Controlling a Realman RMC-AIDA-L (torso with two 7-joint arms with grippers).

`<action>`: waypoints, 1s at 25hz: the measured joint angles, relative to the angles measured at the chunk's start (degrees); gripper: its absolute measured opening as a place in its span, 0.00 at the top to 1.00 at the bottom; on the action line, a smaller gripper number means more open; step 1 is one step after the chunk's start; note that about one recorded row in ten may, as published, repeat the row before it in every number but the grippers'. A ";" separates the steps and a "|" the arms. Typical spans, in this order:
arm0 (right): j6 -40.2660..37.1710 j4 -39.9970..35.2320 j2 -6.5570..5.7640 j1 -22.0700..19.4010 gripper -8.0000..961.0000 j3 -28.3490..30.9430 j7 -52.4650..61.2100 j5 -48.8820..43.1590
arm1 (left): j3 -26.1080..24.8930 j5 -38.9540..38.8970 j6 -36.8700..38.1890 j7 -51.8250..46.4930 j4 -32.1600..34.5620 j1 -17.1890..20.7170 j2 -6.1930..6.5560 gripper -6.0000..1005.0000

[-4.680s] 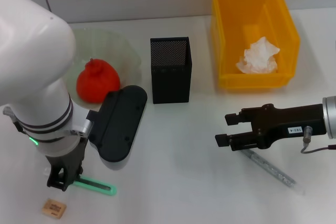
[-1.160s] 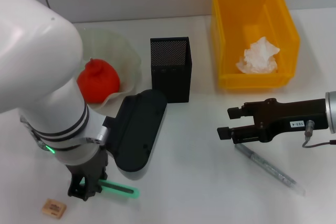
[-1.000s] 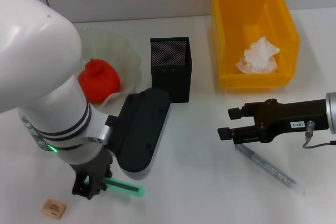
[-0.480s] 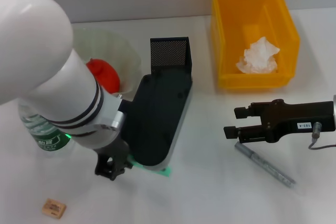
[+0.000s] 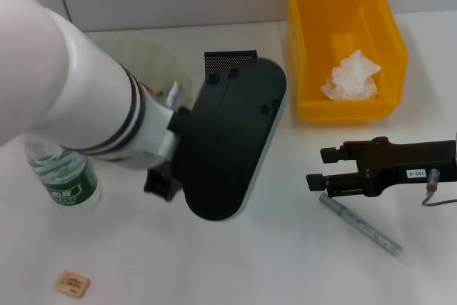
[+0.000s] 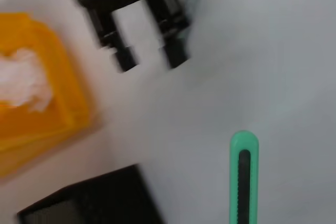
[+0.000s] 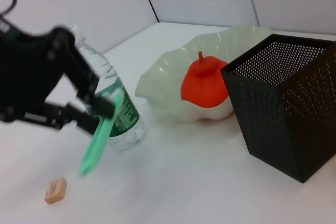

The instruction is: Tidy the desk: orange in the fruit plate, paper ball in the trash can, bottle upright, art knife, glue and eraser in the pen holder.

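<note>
My left gripper (image 7: 106,109) is shut on the green art knife (image 7: 98,142) and holds it in the air, blade end hanging down, between the upright bottle (image 7: 118,109) and the black mesh pen holder (image 7: 286,103). In the head view its black wrist covers most of the pen holder (image 5: 230,58). The orange (image 7: 205,82) lies in the fruit plate (image 7: 165,85). Inside the yellow trash can (image 5: 343,5) sits the paper ball (image 5: 351,76). The eraser (image 5: 73,283) is at the front left. My right gripper (image 5: 321,168) is open just above the silver glue tube (image 5: 360,223).
The bottle (image 5: 63,178) stands close to my left arm's white forearm (image 5: 78,105), which spans the table's left half. The wrist view from that arm shows the art knife (image 6: 244,177), the trash can (image 6: 39,95) and the other gripper (image 6: 142,45) farther off.
My left arm has lifted the art knife off the table at the front left and swung it up and right toward the pen holder. The right gripper has barely moved.
</note>
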 joint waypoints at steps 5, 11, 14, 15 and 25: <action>-0.01 0.00 0.00 -0.18 0.21 0.00 -0.03 0.03 | 1.36 7.24 -3.28 0.62 4.72 1.43 0.00 0.81; -0.01 0.00 0.00 -0.25 0.21 0.08 -0.04 0.04 | 3.00 9.64 -7.08 1.76 8.36 3.54 0.31 0.81; 0.09 0.00 0.00 -0.25 0.21 0.09 -0.02 0.04 | 3.02 9.63 -10.73 3.89 9.52 5.63 0.44 0.81; 0.16 0.00 0.00 -0.25 0.21 0.11 -0.02 0.04 | 3.02 9.64 -12.09 4.73 9.76 6.38 0.44 0.81; 0.28 0.26 0.07 -0.21 0.21 0.80 0.32 0.04 | 1.30 9.58 -31.85 15.60 9.25 15.07 0.44 0.81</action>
